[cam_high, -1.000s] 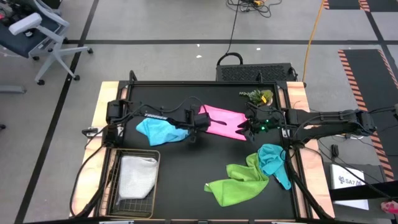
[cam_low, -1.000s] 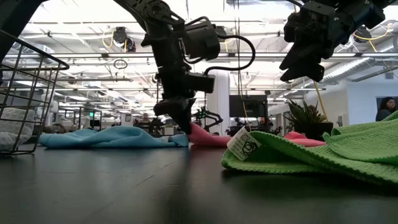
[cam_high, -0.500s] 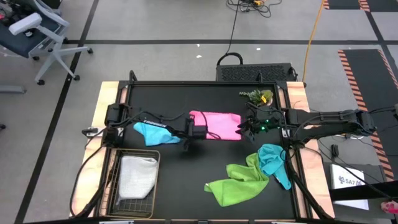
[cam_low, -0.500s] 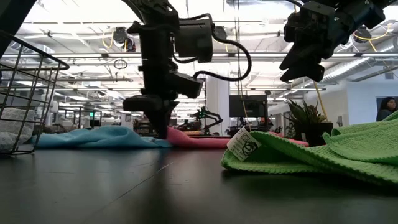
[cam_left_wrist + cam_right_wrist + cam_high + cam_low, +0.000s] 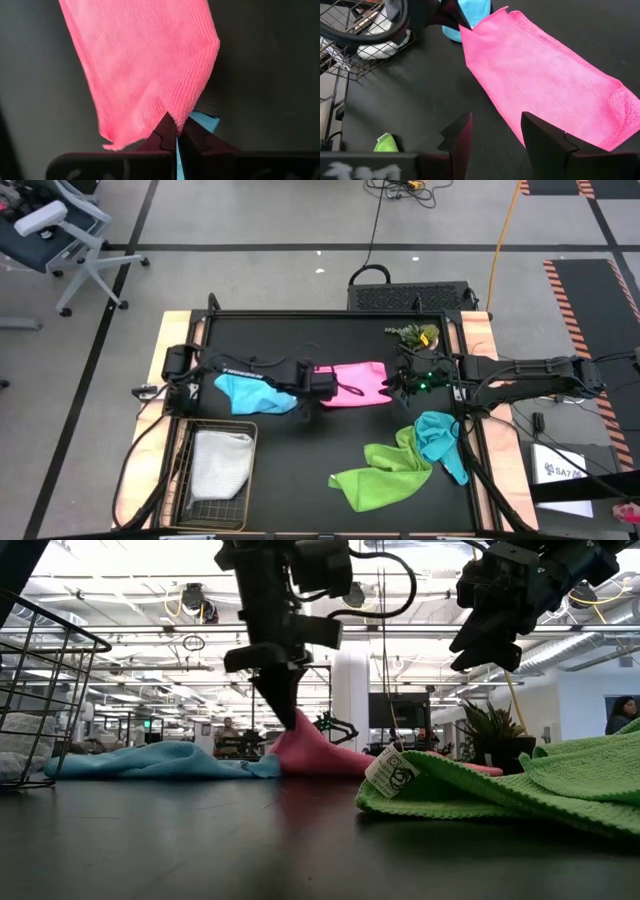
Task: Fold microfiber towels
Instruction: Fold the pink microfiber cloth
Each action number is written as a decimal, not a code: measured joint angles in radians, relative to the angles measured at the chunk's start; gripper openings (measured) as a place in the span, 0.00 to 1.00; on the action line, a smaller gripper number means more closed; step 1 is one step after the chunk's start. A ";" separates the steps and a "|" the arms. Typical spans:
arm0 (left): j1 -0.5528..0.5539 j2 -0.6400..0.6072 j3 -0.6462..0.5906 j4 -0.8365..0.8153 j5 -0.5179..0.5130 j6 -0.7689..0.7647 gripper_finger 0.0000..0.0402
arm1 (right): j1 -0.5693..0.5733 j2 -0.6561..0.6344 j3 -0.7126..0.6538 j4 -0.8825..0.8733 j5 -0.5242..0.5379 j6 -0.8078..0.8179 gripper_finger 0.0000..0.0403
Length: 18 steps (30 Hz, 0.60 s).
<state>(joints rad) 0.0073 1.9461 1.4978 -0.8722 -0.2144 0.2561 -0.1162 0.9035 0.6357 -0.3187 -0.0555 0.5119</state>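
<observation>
The pink towel [image 5: 358, 380] lies mid-table, and its left end is raised into a peak [image 5: 296, 728]. My left gripper [image 5: 322, 383] is shut on that end. The light blue towel [image 5: 255, 393] lies crumpled just left of it. The lime green towel [image 5: 383, 475] and the teal towel [image 5: 438, 438] lie bunched at the near right, the teal one partly on the green. A pale towel [image 5: 222, 460] rests in the wire basket [image 5: 186, 480]. My right gripper [image 5: 495, 140] hovers open above the pink towel's right end. My left gripper pinches the pink towel's left edge [image 5: 165, 116] between its two shut fingertips [image 5: 169, 131], coming from above and pointing steeply down. One layer or several, I cannot tell. The held end is lifted off the table, and the rest slopes down to lie flat [image 5: 340, 762].
A small potted plant [image 5: 415, 335] stands at the far right, behind my right arm. The wire basket fills the near left corner. Bare black tabletop [image 5: 300, 450] stretches between the basket and the green towel.
My left gripper first drew the pink towel's left end toward the table's left and near edge, pulling it straight. It then rose and moved toward the right, lifting that end into a peak. The towel's right part stayed flat on the table.
</observation>
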 joint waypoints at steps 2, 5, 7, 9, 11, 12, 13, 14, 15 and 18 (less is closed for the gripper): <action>0.000 0.000 0.011 0.005 0.002 0.033 0.00 | 0.000 0.000 0.000 0.000 0.000 0.004 0.41; 0.000 0.001 0.012 0.001 0.004 0.038 0.00 | 0.000 0.000 0.000 -0.012 0.000 0.003 0.41; 0.000 0.001 0.012 0.000 0.004 0.038 0.00 | 0.000 0.001 0.000 -0.033 0.007 0.003 0.41; 0.001 0.001 0.012 0.000 0.005 0.038 0.00 | 0.000 0.007 0.000 -0.046 0.030 0.006 0.41; 0.001 0.001 0.012 0.001 0.005 0.037 0.00 | 0.000 0.014 0.000 -0.078 0.052 0.007 0.39; 0.001 0.001 0.012 0.003 0.005 0.037 0.00 | 0.000 0.022 0.000 -0.083 0.070 0.008 0.38; 0.001 0.001 0.012 0.004 0.005 0.038 0.00 | 0.000 0.032 0.000 -0.088 0.091 0.010 0.36; 0.002 0.001 0.012 0.004 0.005 0.038 0.00 | -0.002 0.043 0.000 -0.095 0.111 0.009 0.34; 0.002 0.001 0.012 0.003 0.005 0.037 0.00 | -0.007 0.057 -0.001 -0.092 0.126 0.009 0.31; 0.004 0.001 0.012 0.003 0.006 0.030 0.00 | -0.029 0.123 -0.001 -0.073 0.132 0.002 0.19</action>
<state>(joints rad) 0.0113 1.9472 1.5101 -0.8691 -0.2085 0.2858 -0.1450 1.0267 0.6350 -0.3922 0.0765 0.5137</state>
